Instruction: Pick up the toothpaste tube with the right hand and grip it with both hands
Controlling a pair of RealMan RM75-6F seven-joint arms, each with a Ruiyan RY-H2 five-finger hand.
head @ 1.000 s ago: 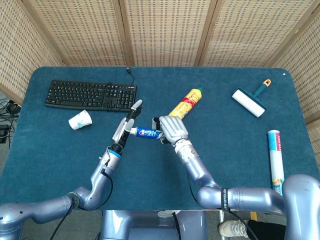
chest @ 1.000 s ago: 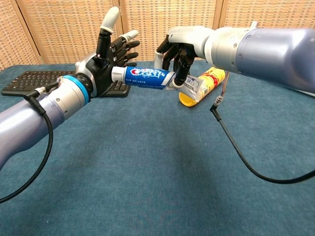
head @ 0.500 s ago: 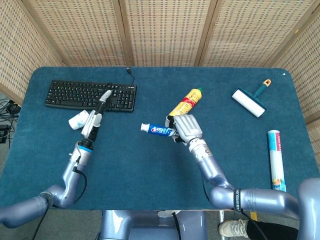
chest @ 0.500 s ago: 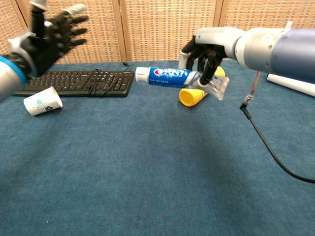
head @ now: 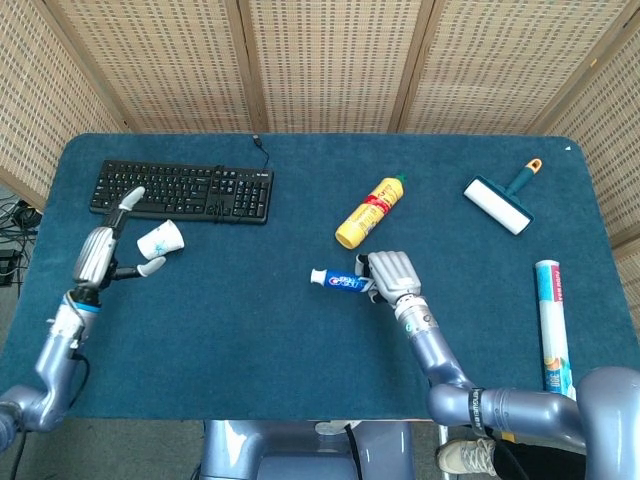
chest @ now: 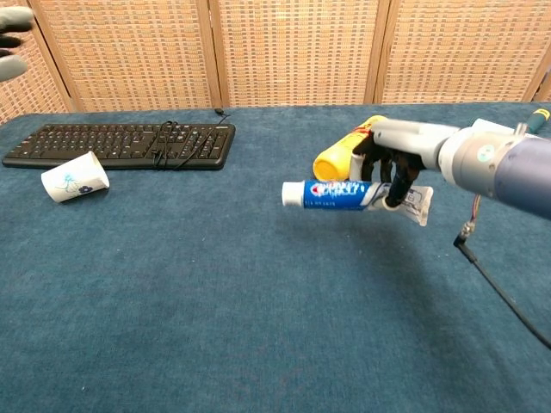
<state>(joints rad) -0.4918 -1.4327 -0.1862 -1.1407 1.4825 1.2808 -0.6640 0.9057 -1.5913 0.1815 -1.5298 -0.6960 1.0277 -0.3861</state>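
My right hand (head: 392,276) (chest: 387,168) grips the blue and white toothpaste tube (head: 338,279) (chest: 337,194) near its crimped tail and holds it level above the cloth, cap pointing left. In the head view my left hand (head: 102,248) is far off at the left side, fingers spread and holding nothing, close beside the paper cup. The chest view shows only its fingertips (chest: 12,43) at the upper left corner.
A black keyboard (head: 182,190) (chest: 120,144) lies at the back left, with a tipped white paper cup (head: 160,240) (chest: 74,177) in front of it. A yellow bottle (head: 371,211) (chest: 340,157) lies behind the tube. A lint roller (head: 503,200) and a rolled tube (head: 551,322) lie at the right.
My left hand has swung away to the far left, well apart from the tube. My right hand has carried the tube lower and to the right.
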